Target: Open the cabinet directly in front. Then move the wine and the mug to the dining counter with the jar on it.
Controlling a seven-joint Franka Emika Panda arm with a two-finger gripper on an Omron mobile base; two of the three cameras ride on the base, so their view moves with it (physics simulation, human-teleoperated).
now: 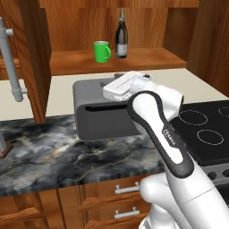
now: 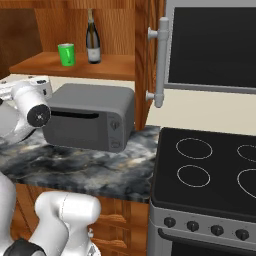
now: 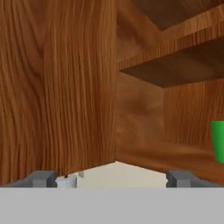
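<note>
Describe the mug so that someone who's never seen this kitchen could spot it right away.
Look at the open wall cabinet of reddish-brown wood above the grey toaster oven. On its lower shelf stand two things side by side, apart. The mug is the short bright green one with a loop handle, left of the taller dark wine bottle.

I see flat, even rendered light with no glare and only soft shading under the toaster oven [image 1: 105, 109] and inside the cabinet [image 1: 112, 27]. The edges stay straight. My hand view looks soft, with the mug [image 3: 218, 141] blurry at the frame's side.
</note>
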